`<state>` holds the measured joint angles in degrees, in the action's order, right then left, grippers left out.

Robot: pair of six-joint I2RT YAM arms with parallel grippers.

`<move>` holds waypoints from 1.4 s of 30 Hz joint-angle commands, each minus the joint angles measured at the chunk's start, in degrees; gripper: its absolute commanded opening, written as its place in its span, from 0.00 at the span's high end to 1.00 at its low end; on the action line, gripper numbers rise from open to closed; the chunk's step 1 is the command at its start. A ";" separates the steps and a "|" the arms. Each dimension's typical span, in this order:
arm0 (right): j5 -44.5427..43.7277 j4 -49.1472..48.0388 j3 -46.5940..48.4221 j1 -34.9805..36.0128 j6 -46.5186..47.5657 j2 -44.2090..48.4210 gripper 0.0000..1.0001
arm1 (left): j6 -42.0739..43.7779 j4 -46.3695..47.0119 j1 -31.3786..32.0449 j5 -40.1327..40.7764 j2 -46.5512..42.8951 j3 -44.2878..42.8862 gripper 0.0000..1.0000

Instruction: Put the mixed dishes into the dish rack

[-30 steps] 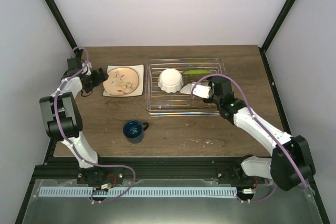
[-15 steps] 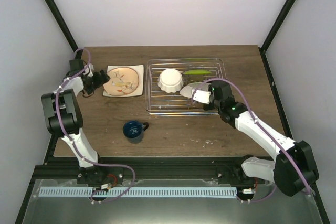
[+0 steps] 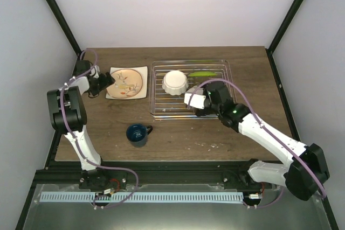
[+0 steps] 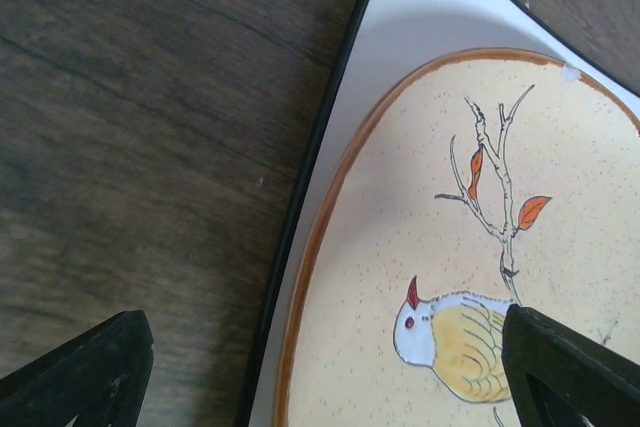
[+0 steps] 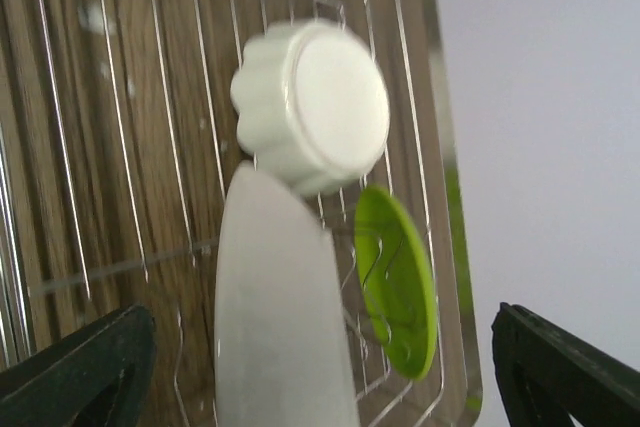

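Nearest, the dark blue handled mug [image 3: 138,134] stands on the dark wooden table [image 3: 183,136], with bare wood around it. Beyond, the right gripper [image 5: 320,372] hangs spread above the silver wire-grid dish rack [image 3: 153,92], which holds the overturned white scalloped bowl [image 3: 176,82] and the lime-green round plate [image 3: 203,73]. Far left, the left gripper [image 4: 330,357], also spread, straddles the rim of the beige floral round plate [image 3: 125,82], which lies on the white square plate [image 3: 141,70].

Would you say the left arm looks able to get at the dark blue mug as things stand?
Probably yes. The dark blue mug stands alone on bare wood on the left arm's side, with nothing over it, and the left gripper is open and empty by the beige floral plate.
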<state>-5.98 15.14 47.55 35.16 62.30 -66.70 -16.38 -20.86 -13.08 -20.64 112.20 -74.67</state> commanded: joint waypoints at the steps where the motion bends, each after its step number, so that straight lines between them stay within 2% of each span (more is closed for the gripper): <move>1: 1.77 0.17 5.08 3.20 -7.08 -2.01 0.09 | 0.53 1.02 0.94 1.21 2.01 -3.12 0.09; 7: 0.44 -0.33 6.82 3.58 -7.43 -5.15 0.13 | 0.16 1.13 1.45 1.85 2.88 -4.67 0.53; 10: -0.34 -0.60 6.66 3.61 -6.84 -5.61 0.13 | 0.45 1.05 1.48 2.18 3.21 -4.62 0.68; 13: -0.70 -0.98 6.26 3.60 -6.74 -5.71 0.13 | 0.73 1.17 1.48 2.00 3.82 -4.26 0.77; 17: -0.60 -0.99 6.15 3.62 -7.09 -6.02 0.13 | 0.52 1.97 1.44 1.31 4.46 -3.41 0.80; 29: -1.05 -1.78 5.80 3.61 -7.40 -7.24 0.13 | 0.49 5.38 1.48 -2.95 5.29 -0.18 0.76; 36: -1.23 -1.95 5.62 3.60 -8.00 -7.72 0.13 | 0.76 6.01 1.47 -5.18 5.99 -0.18 0.79; 38: -1.36 -1.89 5.69 3.60 -8.43 -8.06 0.13 | 0.95 5.73 1.52 -5.81 6.52 -0.56 0.83; 41: -1.40 -1.87 5.95 3.60 -9.20 -8.47 0.14 | 0.91 4.87 1.48 -6.94 7.39 -1.40 0.98; 42: -1.40 -1.83 6.09 3.60 -9.61 -8.68 0.14 | 0.77 4.63 1.48 -7.80 7.68 -1.63 1.00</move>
<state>-6.74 14.06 52.03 38.41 54.72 -74.59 -16.62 -14.26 -12.03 -28.86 117.08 -75.53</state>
